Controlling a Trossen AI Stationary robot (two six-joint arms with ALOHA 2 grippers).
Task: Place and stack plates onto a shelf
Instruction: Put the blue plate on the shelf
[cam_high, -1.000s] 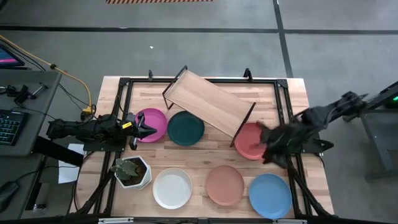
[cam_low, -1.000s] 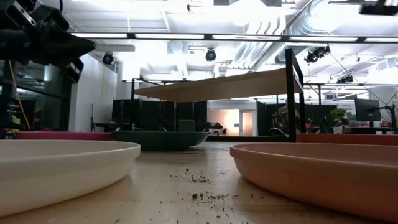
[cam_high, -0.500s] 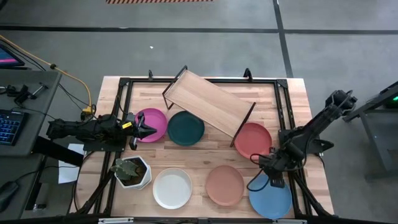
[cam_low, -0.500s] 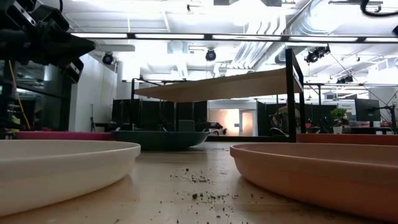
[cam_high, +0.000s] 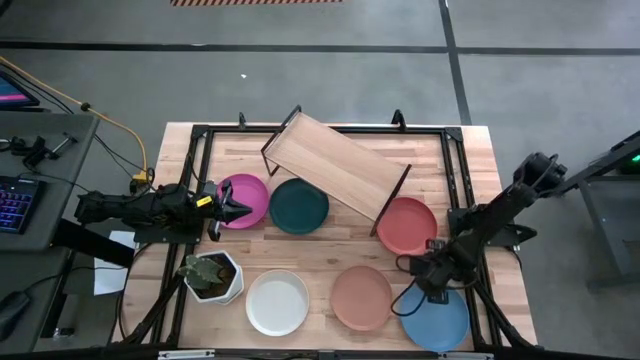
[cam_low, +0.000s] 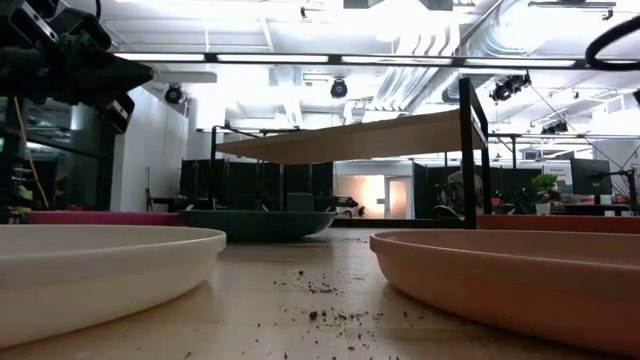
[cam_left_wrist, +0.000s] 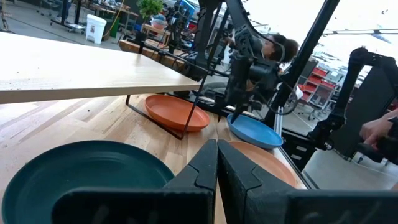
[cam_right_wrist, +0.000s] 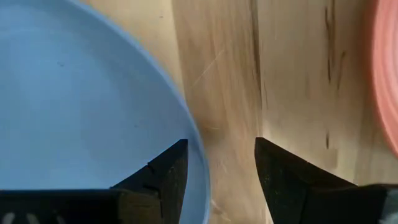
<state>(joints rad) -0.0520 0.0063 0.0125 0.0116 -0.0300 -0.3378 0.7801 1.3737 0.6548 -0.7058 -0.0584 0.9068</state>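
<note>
The right gripper (cam_high: 421, 279) hangs low over the blue plate's (cam_high: 436, 315) far-left rim at the near right of the surface (cam_high: 330, 250), its fingers (cam_right_wrist: 163, 173) parted with the rim between them, gripping nothing. Left of it lie the dusty pink plate (cam_high: 361, 298) and white plate (cam_high: 277, 302). Farther off, the left gripper (cam_high: 236, 206) sits closed and empty over the magenta plate (cam_high: 246, 199). The shelf (cam_high: 335, 164) stands angled at the far centre.
</note>
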